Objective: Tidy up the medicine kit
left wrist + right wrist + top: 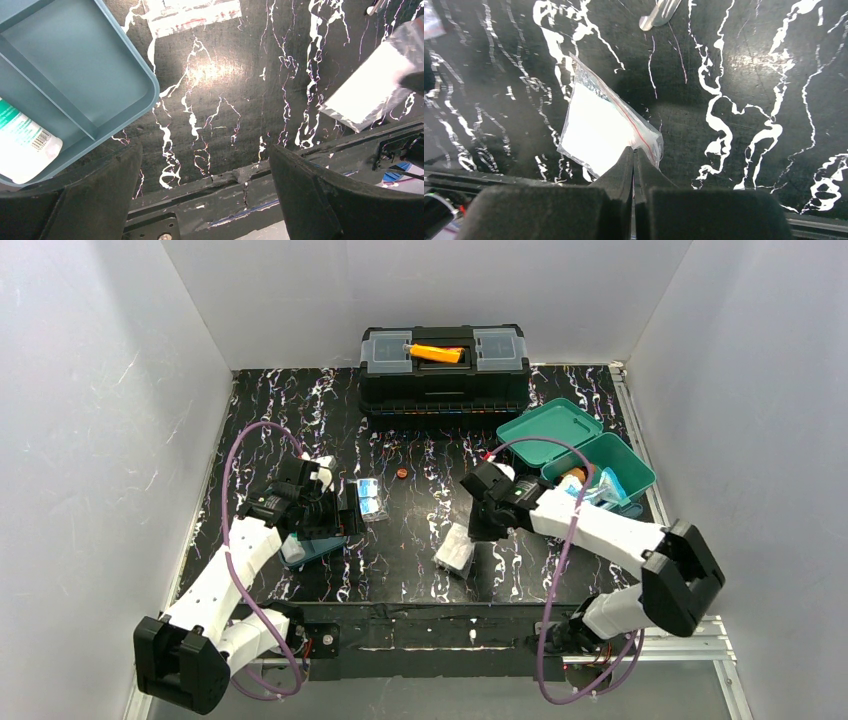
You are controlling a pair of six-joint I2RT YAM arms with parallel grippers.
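Observation:
The medicine kit (622,464) stands open at the back right, its lid (548,432) laid back and several items inside. A darker teal divided tray (75,65) holding a white labelled container (25,150) lies at the front left (312,548). My left gripper (330,518) hovers just over that tray, jaws wide open (205,175) with only bare table between them. My right gripper (483,532) is shut (634,155) on the edge of a clear zip bag with white contents (599,125), which is held up off the table near the front middle (455,550).
A black toolbox with a loose orange tool on top sits at the back centre. A blister pack (371,498) and a small brown item (400,475) lie mid-table. A clear tube (659,12) lies beyond the bag. White walls enclose the table on three sides.

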